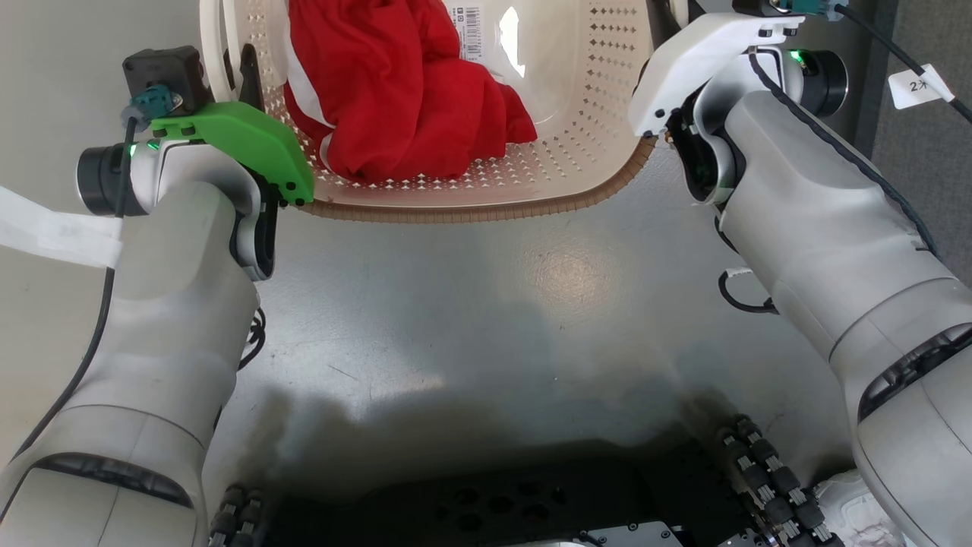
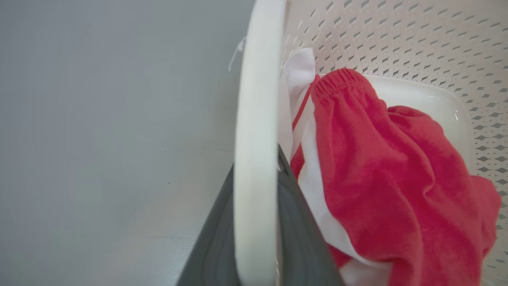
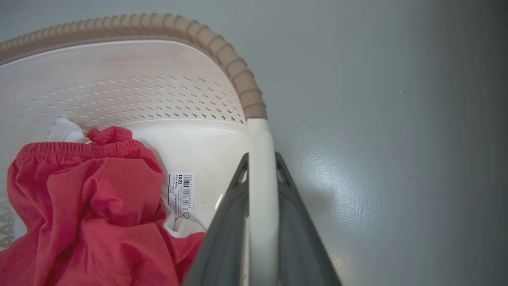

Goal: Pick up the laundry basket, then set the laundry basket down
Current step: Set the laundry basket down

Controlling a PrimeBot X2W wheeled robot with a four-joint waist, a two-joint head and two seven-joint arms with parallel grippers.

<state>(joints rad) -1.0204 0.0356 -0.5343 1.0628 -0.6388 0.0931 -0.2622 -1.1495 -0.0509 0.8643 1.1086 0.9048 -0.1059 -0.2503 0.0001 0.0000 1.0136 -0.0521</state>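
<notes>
The laundry basket (image 1: 456, 211) is a cream perforated tub with brown woven-look rim trim, at the top of the head view between my two arms. A red garment with white stripes (image 1: 395, 83) lies inside, beside a barcode sticker (image 1: 471, 30). In the left wrist view my left gripper (image 2: 256, 163) is shut on the white left loop handle (image 2: 258, 99), one dark finger on each side. In the right wrist view my right gripper (image 3: 261, 157) is shut on the right loop handle (image 3: 260, 135) the same way. Whether the basket rests on the floor or hangs above it, I cannot tell.
Smooth grey floor (image 1: 531, 304) lies between the basket and my dark base (image 1: 486, 509). A white tag is on my left arm's black cable at the left. At the far right are a white tag (image 1: 919, 85) on a black cable and a darker floor surface (image 1: 930, 182).
</notes>
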